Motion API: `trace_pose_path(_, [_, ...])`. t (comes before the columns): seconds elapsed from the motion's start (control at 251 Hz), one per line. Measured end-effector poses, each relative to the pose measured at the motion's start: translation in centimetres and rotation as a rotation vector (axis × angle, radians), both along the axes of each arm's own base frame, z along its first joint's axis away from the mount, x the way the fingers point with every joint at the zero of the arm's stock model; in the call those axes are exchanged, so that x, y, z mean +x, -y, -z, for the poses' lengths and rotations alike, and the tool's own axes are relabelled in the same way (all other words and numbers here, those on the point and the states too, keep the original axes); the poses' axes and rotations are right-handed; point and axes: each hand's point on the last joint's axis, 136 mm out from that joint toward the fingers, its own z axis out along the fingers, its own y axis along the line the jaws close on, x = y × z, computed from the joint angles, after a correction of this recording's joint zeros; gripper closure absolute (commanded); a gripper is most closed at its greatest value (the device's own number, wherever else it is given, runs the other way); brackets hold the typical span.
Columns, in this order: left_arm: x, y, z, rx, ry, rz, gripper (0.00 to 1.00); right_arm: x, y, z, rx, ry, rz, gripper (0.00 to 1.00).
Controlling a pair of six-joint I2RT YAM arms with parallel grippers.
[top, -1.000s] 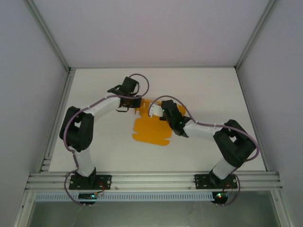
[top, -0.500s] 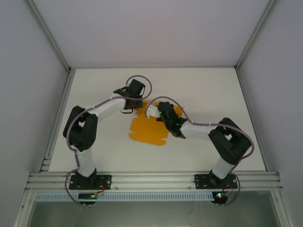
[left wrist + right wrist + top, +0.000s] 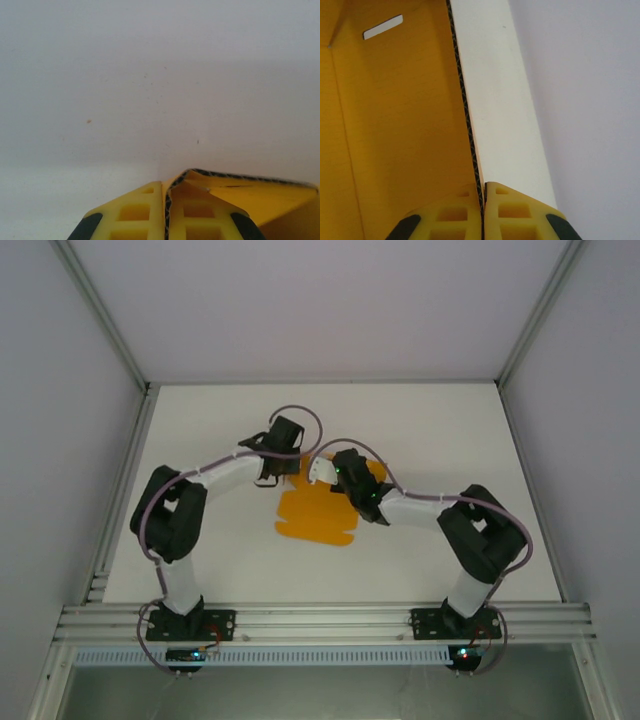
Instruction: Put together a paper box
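white table [image 3: 440, 430] under paper box [image 3: 315, 518], its edges tight inside closed left tool [image 3: 165, 192], right tool [image 3: 483, 192]

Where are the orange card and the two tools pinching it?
paper box [image 3: 318, 515], top view, flat middle panel.
left tool [image 3: 165, 194], left wrist view, between its fingertips.
right tool [image 3: 483, 194], right wrist view, between its fingertips.

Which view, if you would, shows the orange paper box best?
The top external view: most of the paper box outline shows there. The right wrist view shows one slotted panel; the left wrist view, a pinched edge.
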Motion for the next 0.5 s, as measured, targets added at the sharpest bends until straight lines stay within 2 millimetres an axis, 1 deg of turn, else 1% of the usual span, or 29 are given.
trace_pose_path(0.06, [-0.5,0.0,-0.3,0.008,0.030,0.066,1.00,0.2,0.2,-0.1,0.007,-0.045,-0.022,0.85])
trace_pose_path(0.184, [-2.1,-0.1,-0.5,0.022,0.075,0.194,1.00,0.7,1.3,-0.1,0.018,-0.140,-0.040,0.83])
trace_pose_path(0.299, [-2.3,0.2,-0.9,0.039,0.115,0.276,1.00,0.8,2.3,0.3,-0.001,-0.206,-0.038,0.78])
trace_pose_path(0.455, [-2.0,0.8,-1.3,0.055,0.147,0.347,1.00,1.1,3.4,1.0,-0.033,-0.258,-0.030,0.78])
trace_pose_path(0.499, [-2.0,0.8,-1.4,0.062,0.153,0.357,1.00,1.3,3.5,0.9,-0.036,-0.259,-0.029,0.83])
